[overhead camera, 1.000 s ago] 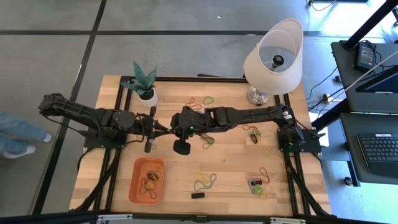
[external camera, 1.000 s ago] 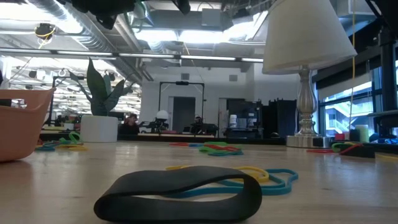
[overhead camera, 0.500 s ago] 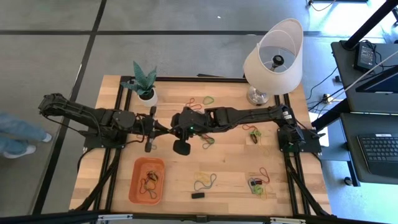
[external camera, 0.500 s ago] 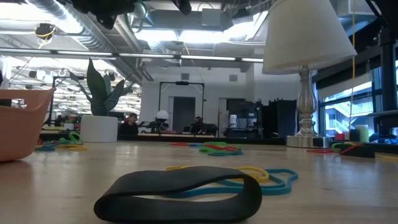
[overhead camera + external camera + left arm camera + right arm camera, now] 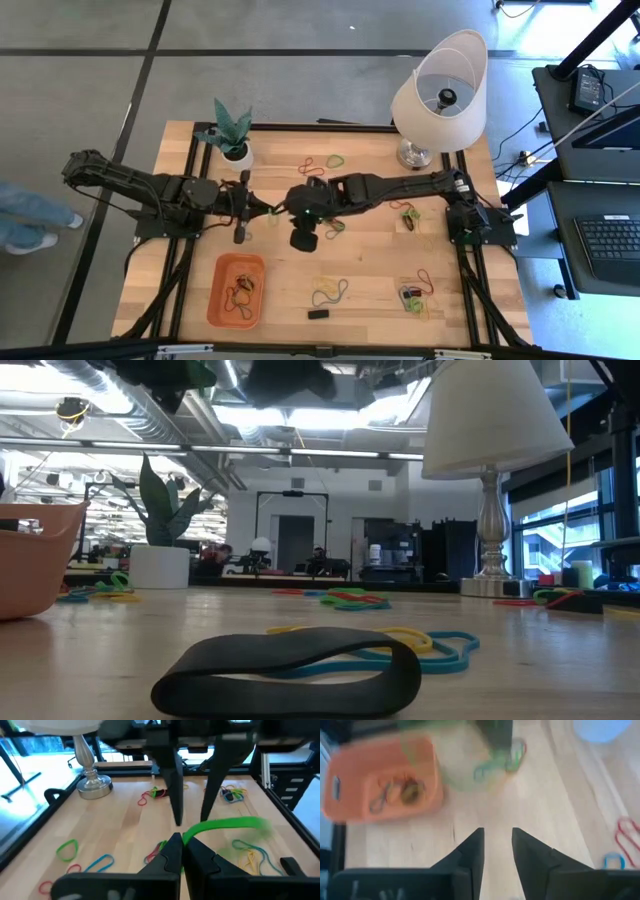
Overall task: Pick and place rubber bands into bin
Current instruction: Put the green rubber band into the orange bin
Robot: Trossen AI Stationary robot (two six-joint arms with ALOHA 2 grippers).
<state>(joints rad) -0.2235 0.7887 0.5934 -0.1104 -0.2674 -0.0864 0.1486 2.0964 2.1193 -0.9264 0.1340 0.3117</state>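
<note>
**Task status.** The bin (image 5: 237,291) sits on the near left part of the table (image 5: 370,300). It already holds a few rubber bands (image 5: 241,290), so part of the job is done.

**Remaining work.** Most bands are not yet collected. Loose groups lie at the far centre (image 5: 324,162), near the centre (image 5: 328,292), near right (image 5: 415,297) and right of centre close to the lamp (image 5: 440,95). The low view shows a wide dark band (image 5: 290,670) lying flat on the near edge with blue and yellow loops (image 5: 430,645) just behind it. In my judgement, the task is in an early to middle stage.

**Left gripper.** The left gripper (image 5: 262,210) hovers over the table centre, above and beyond the bin. Its fingers are pinched together on a green band (image 5: 227,825), which stretches out from the fingertips (image 5: 176,842).

**Right gripper.** The right gripper (image 5: 290,208) is just beside the left one, facing it. Its fingers (image 5: 470,850) stand apart with nothing between them; in the left wrist view they flank the green band without gripping it.

**Next step.** The held band must be carried to the bin and let go.
</note>
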